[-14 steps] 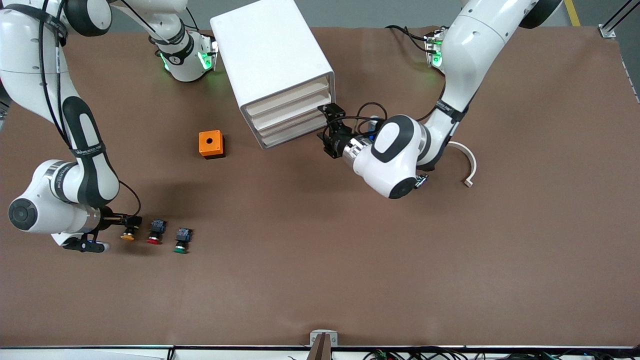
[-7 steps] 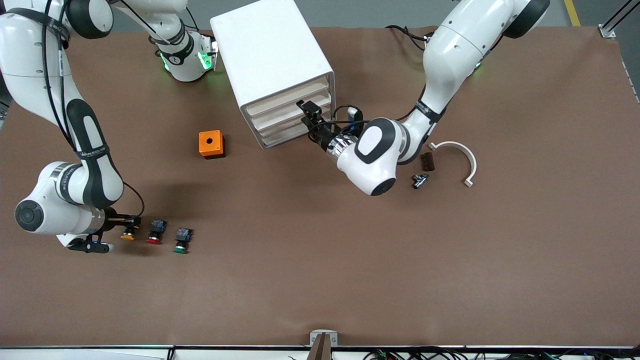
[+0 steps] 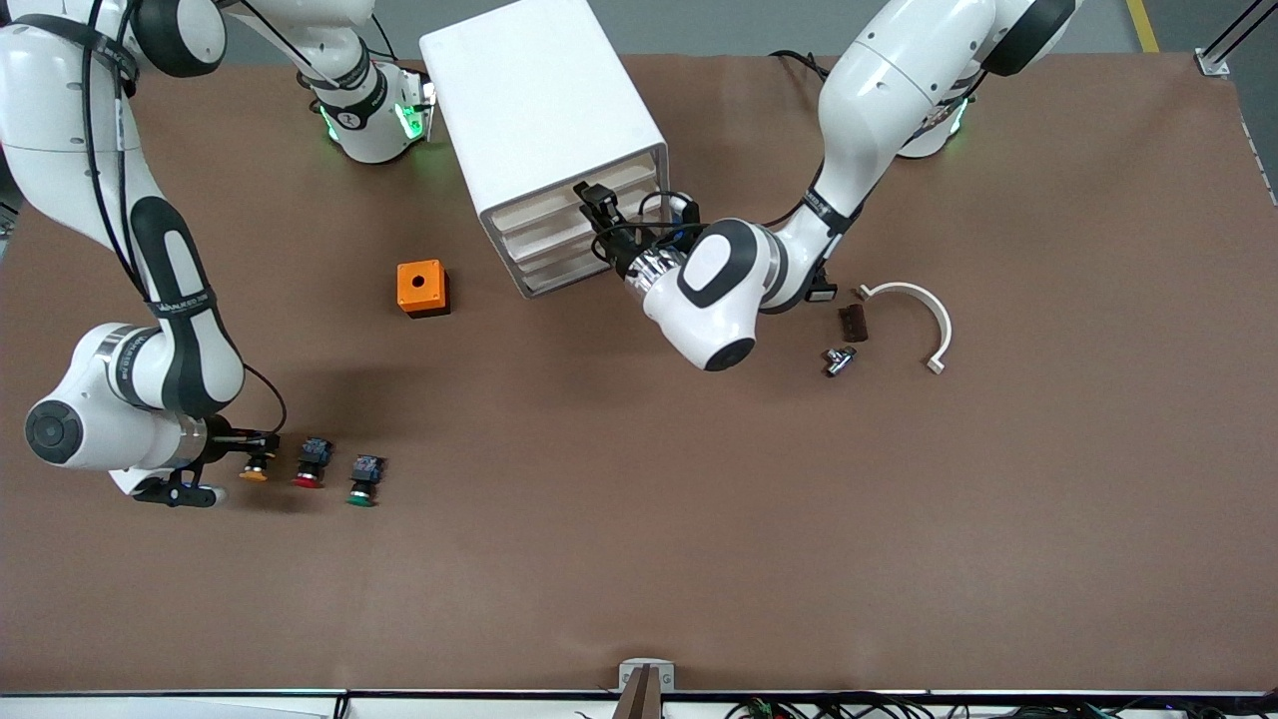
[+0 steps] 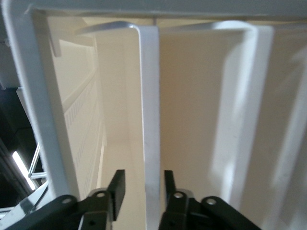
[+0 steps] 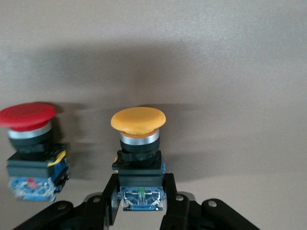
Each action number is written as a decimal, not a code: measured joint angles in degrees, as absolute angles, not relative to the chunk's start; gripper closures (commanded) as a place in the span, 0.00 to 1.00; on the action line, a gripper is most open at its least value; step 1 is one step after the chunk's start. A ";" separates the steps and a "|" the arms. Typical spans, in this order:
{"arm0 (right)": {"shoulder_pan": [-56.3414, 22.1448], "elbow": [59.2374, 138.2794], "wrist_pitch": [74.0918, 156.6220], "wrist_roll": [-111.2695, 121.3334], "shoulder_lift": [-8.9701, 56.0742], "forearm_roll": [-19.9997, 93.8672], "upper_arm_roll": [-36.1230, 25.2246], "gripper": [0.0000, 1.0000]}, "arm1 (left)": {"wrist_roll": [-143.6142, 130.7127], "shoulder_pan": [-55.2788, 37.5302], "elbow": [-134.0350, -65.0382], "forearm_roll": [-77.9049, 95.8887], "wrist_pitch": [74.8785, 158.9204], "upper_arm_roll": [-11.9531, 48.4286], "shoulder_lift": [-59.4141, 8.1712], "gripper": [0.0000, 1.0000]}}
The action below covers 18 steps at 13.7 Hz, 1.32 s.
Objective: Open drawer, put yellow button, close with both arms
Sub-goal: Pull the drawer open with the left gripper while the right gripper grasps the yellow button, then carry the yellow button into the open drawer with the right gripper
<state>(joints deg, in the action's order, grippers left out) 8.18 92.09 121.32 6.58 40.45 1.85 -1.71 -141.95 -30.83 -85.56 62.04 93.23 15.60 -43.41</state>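
Observation:
The white cabinet (image 3: pixel 544 120) stands at the back of the table, with the drawer (image 3: pixel 571 192) uppermost and closed. My left gripper (image 3: pixel 591 205) is at that drawer's front. In the left wrist view it is open (image 4: pixel 143 184), with one finger on each side of the drawer's white front lip (image 4: pixel 149 110). The yellow button (image 3: pixel 255 469) stands on the table near the right arm's end, beside the red one. My right gripper (image 3: pixel 268 439) is low at it. In the right wrist view it is shut (image 5: pixel 141 189) on the blue rear block of the yellow button (image 5: pixel 138 120).
A red button (image 3: pixel 310 467) and a green button (image 3: pixel 361 481) stand in a row beside the yellow one. An orange box (image 3: pixel 422 288) sits beside the cabinet. A white curved piece (image 3: pixel 934 315), a brown block (image 3: pixel 852 323) and a small metal part (image 3: pixel 837 359) lie near the left arm.
My left arm swung its gripper along the cabinet front, from the right corner in to the top drawer, and uncovered the small parts. The right arm barely shifted.

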 measured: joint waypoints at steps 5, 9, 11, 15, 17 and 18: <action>7.79 89.82 114.69 9.32 34.59 1.88 -1.05 1.00 | -141.49 -31.78 -85.14 62.03 93.51 14.89 -43.71 1.00; 4.80 87.33 104.50 1.59 29.79 2.38 -0.47 1.00 | -141.12 -31.46 -82.47 62.06 92.85 9.96 -43.72 1.00; 2.42 86.67 100.92 -4.68 27.58 3.04 -0.30 0.99 | -141.11 -30.95 -80.57 62.09 92.07 6.86 -43.75 0.99; -2.05 86.56 95.14 -19.61 23.98 5.90 -0.12 0.99 | -141.08 -30.01 -77.83 62.35 92.40 4.46 -44.67 0.74; -4.83 86.54 92.75 -27.82 22.40 7.59 -0.02 0.99 | -140.65 -29.94 -77.26 62.51 93.91 4.42 -45.14 0.36; -6.32 86.54 91.76 -31.87 21.49 8.50 0.02 0.99 | -140.07 -30.06 -77.11 62.51 95.59 4.37 -45.37 0.11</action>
